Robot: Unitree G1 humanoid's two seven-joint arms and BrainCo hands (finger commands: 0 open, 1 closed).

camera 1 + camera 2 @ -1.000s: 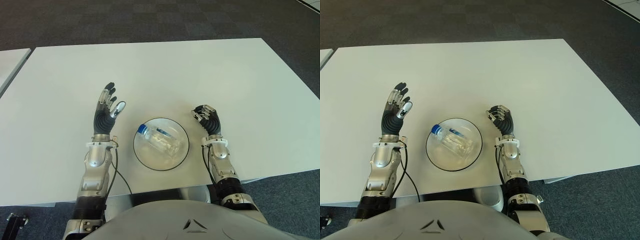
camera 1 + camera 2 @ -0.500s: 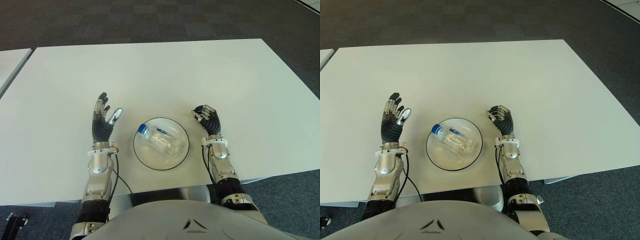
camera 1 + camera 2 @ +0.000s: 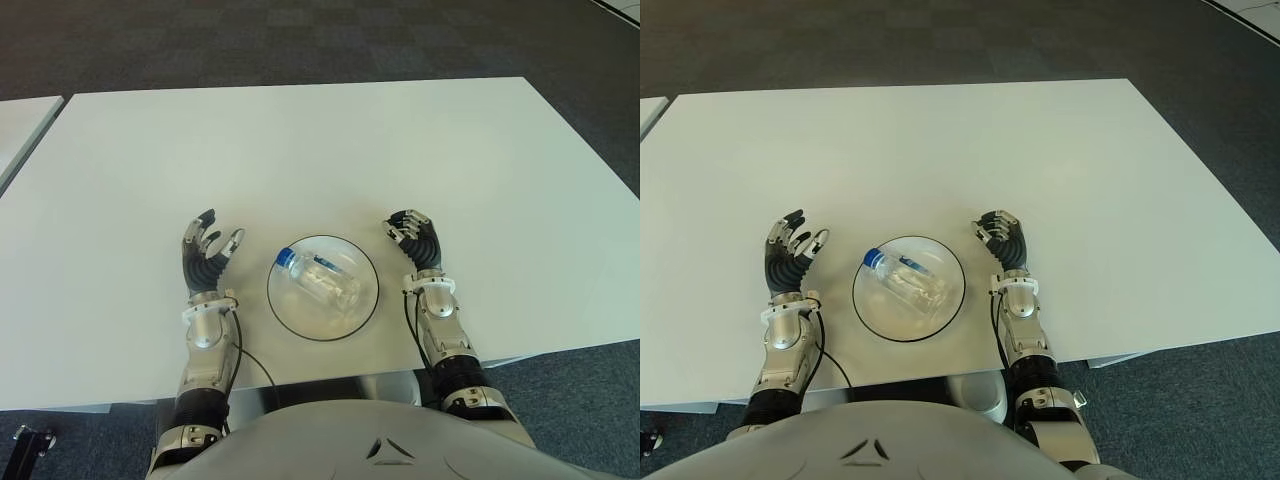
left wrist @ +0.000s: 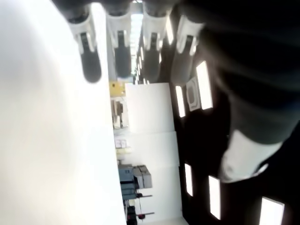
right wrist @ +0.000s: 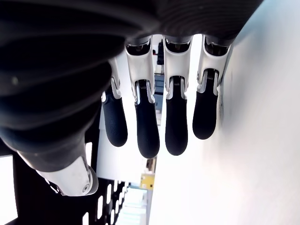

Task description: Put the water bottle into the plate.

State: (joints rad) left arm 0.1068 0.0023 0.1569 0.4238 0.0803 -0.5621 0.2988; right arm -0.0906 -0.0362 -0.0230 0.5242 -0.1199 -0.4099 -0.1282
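A clear water bottle [image 3: 322,280] with a blue cap lies on its side inside the round glass plate [image 3: 288,310] near the table's front edge. My left hand [image 3: 205,255] is just left of the plate, fingers spread and holding nothing. My right hand [image 3: 413,235] shows just right of the plate, its fingers [image 5: 140,126] relaxed and slightly curled around nothing. Neither hand touches the bottle or the plate.
The white table [image 3: 330,150] stretches far beyond the plate. A second white table's corner [image 3: 20,125] shows at the far left. Dark carpet [image 3: 300,40] lies behind the table.
My left hand has drawn back toward me and come down beside the plate, staying open. Bottle, plate and right hand have not moved.
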